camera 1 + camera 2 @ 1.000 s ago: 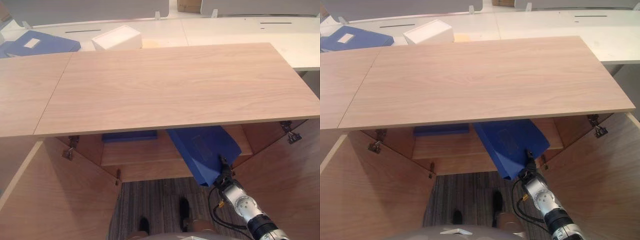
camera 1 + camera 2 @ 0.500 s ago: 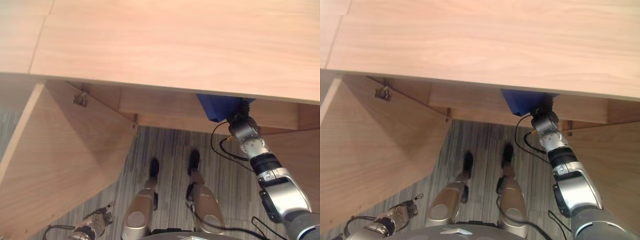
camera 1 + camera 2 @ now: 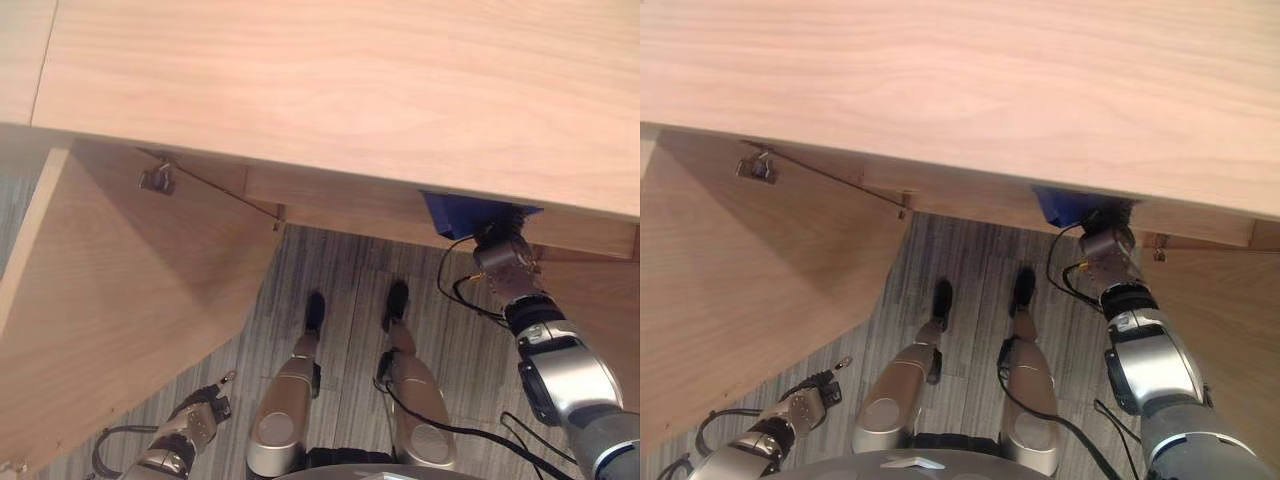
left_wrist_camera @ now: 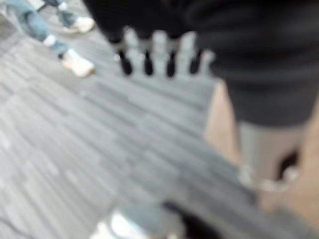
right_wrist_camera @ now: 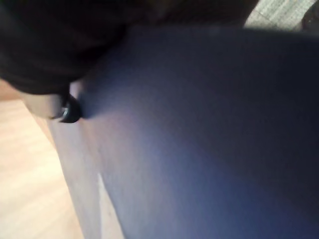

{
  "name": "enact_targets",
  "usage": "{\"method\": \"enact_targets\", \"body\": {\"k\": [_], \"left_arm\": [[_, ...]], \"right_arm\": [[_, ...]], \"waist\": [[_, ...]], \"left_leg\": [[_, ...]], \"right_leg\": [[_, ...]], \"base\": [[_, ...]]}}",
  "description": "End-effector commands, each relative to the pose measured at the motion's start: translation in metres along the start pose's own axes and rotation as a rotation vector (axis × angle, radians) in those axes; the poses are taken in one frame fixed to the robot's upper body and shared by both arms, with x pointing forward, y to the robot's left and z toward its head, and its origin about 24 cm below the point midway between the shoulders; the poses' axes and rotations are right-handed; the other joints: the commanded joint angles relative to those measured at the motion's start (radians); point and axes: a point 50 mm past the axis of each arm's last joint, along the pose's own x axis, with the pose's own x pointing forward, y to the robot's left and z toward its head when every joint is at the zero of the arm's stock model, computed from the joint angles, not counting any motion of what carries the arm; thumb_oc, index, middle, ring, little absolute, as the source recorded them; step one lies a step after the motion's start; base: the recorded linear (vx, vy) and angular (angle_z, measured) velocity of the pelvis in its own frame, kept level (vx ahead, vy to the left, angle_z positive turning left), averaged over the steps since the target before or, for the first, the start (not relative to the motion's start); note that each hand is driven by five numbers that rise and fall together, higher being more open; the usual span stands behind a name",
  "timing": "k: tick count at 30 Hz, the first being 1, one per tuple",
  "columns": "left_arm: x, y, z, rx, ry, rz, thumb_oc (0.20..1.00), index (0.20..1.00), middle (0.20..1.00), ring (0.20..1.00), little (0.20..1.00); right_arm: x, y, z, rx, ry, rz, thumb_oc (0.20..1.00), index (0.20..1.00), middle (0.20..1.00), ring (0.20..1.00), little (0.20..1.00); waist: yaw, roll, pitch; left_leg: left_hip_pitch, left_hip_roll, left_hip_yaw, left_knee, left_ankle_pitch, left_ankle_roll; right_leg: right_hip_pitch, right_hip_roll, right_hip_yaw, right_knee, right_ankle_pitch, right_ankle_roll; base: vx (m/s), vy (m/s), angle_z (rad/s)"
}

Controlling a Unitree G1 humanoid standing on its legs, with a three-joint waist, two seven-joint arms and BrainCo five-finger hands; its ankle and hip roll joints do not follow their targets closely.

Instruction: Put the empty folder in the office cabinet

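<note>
One hand, the left hand [image 3: 203, 414], is hung low over the floor, fingers straight and empty. Under the cabinet [image 3: 350, 90] top, the folder [image 3: 458, 213] is gripped by the right hand [image 5: 64, 107]; release inside is judged next.

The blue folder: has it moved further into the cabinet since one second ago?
Yes. The blue folder has gone deeper under the cabinet top; only a small corner now shows past that edge, with the right hand at it.
</note>
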Motion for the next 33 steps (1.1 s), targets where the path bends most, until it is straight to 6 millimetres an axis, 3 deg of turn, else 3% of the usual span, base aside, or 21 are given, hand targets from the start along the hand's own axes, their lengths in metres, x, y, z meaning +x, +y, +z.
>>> {"method": "enact_targets", "body": {"k": [1, 8, 9, 12, 15, 24, 29, 33], "left_arm": [[-0.002, 0.024, -0.028, 0.043, 0.076, 0.091, 1.0, 1.0, 1.0, 1.0, 1.0], [-0.002, 0.014, -0.03, 0.039, 0.073, 0.077, 1.0, 1.0, 1.0, 1.0, 1.0], [-0.002, 0.009, -0.027, 0.045, 0.072, 0.071, 1.0, 1.0, 1.0, 1.0, 1.0], [-0.002, 0.004, -0.02, 0.078, 0.061, 0.054, 1.0, 1.0, 1.0, 1.0, 1.0], [-0.003, 0.007, -0.019, 0.097, 0.054, 0.047, 1.0, 1.0, 1.0, 1.0, 1.0], [-0.004, 0.013, -0.005, 0.12, -0.005, 0.01, 1.0, 1.0, 1.0, 1.0, 1.0], [-0.005, 0.009, 0.001, 0.118, -0.042, -0.032, 1.0, 1.0, 1.0, 1.0, 1.0], [-0.006, 0.004, 0.007, 0.111, -0.074, -0.063, 1.0, 1.0, 1.0, 1.0, 1.0]], "right_arm": [[0.001, -0.002, 0.05, 0.032, -0.28, -0.064, 0.2, 0.2, 0.2, 0.2, 0.2], [-0.004, -0.008, 0.073, 0.179, -0.453, -0.209, 0.2, 0.2, 0.2, 0.2, 0.2], [-0.004, -0.018, 0.084, 0.305, -0.481, -0.255, 0.2, 0.2, 0.2, 0.2, 0.2], [0.005, -0.008, 0.094, 0.364, -0.381, -0.189, 0.2, 0.2, 0.2, 0.2, 0.2], [0.011, -0.003, 0.092, 0.426, -0.26, -0.105, 0.2, 0.2, 0.2, 0.2, 0.2], [0.017, 0.013, 0.1, 0.25, -0.069, -0.048, 0.2, 0.2, 0.2, 0.2, 0.2], [0.018, 0.035, 0.097, 0.203, -0.045, 0.003, 0.2, 0.2, 0.2, 0.2, 0.2], [0.018, 0.041, 0.095, 0.185, -0.069, -0.022, 0.2, 0.2, 0.2, 0.2, 0.2]], "waist": [[0.019, 0.028, -0.1], [0.019, 0.043, -0.098], [0.024, 0.051, -0.098], [0.043, 0.061, -0.095], [0.056, 0.063, -0.095], [0.089, 0.058, -0.08], [0.101, 0.062, -0.07], [0.107, 0.062, -0.063]], "left_leg": [[0.035, 0.087, 0.006, -0.011, -0.143, -0.008], [0.034, 0.091, 0.006, -0.011, -0.139, -0.013], [0.03, 0.09, 0.002, -0.011, -0.136, -0.014], [0.026, 0.087, -0.011, -0.011, -0.132, -0.018], [0.024, 0.089, -0.015, -0.011, -0.13, -0.021], [0.01, 0.1, -0.026, -0.011, -0.112, -0.031], [0.0, 0.103, -0.024, -0.011, -0.1, -0.037], [-0.01, 0.108, -0.018, -0.011, -0.092, -0.04]], "right_leg": [[-0.105, -0.07, 0.009, 0.003, -0.078, 0.113], [-0.103, -0.07, 0.01, 0.003, -0.084, 0.112], [-0.1, -0.069, 0.01, 0.003, -0.09, 0.111], [-0.097, -0.075, 0.002, 0.003, -0.098, 0.113], [-0.098, -0.079, -0.003, 0.003, -0.099, 0.115], [-0.089, -0.072, -0.017, 0.003, -0.113, 0.115], [-0.084, -0.069, -0.021, 0.003, -0.119, 0.111], [-0.075, -0.066, -0.022, 0.003, -0.124, 0.11]], "base": [[0.0, 0.0, 0.0], [0.0, 0.0, 0.0], [0.0, 0.0, 0.0], [-0.01, -0.047, 0.01], [0.01, -0.045, 0.02], [0.03, -0.062, 0.04], [0.0, -0.002, 0.01], [0.0, 0.0, 0.0]]}}
